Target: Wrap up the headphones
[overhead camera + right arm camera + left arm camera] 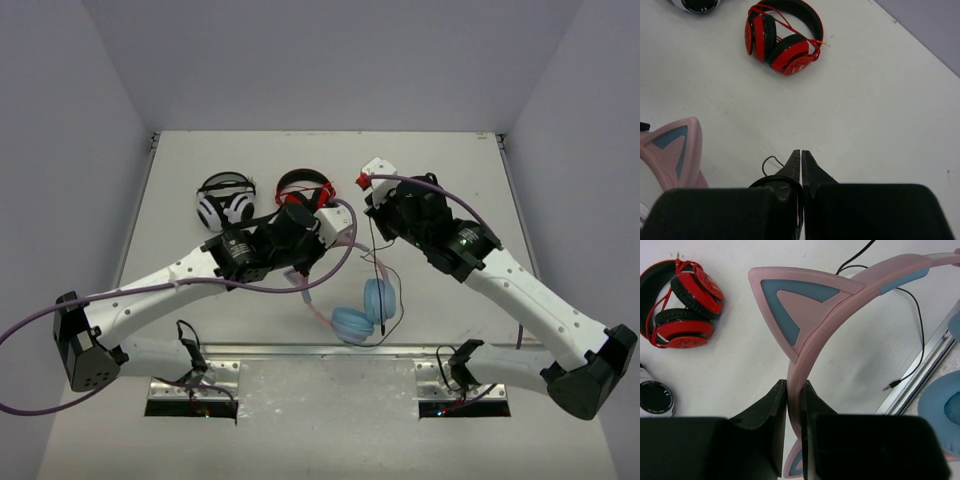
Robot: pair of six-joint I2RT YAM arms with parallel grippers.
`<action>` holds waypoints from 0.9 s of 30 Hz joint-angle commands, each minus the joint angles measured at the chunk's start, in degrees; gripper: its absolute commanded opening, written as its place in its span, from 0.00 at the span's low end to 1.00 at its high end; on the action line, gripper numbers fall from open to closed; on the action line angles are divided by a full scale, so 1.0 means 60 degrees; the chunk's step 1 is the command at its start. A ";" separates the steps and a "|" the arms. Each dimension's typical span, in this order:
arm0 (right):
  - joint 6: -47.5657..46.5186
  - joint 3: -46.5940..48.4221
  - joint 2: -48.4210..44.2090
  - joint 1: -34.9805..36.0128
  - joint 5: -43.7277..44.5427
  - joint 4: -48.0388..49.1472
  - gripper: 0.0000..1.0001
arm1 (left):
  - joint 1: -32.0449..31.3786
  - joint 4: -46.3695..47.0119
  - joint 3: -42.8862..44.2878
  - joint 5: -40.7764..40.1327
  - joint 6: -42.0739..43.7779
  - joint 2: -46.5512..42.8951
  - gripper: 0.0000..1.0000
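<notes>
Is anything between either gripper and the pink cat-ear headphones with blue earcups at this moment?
Nothing visible. The left gripper has its fingers clamped on the pink headband of the pink cat-ear headphones, and the right gripper pinches their thin black cable. The red-and-black headphones lie apart on the white table.

The cat-ear headphones are at my table's near edge. Behind them sit a headset at 11 o'clock and a second headset at 10 o'clock.
</notes>
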 commanded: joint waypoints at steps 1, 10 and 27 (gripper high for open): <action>0.1198 0.0662 0.0242 -0.0003 0.0853 0.0226 0.01 | -0.0122 0.0785 0.0324 0.1318 -0.0089 -0.0531 0.00; 0.2736 0.1468 0.1195 -0.0003 0.1395 -0.1049 0.01 | -0.0122 0.0828 0.0807 0.1670 -0.0235 -0.0912 0.00; 0.4303 -0.2853 -0.1252 -0.1234 -0.7244 0.6632 0.01 | -0.0122 0.3451 0.0558 0.1365 -0.2227 -0.4018 0.00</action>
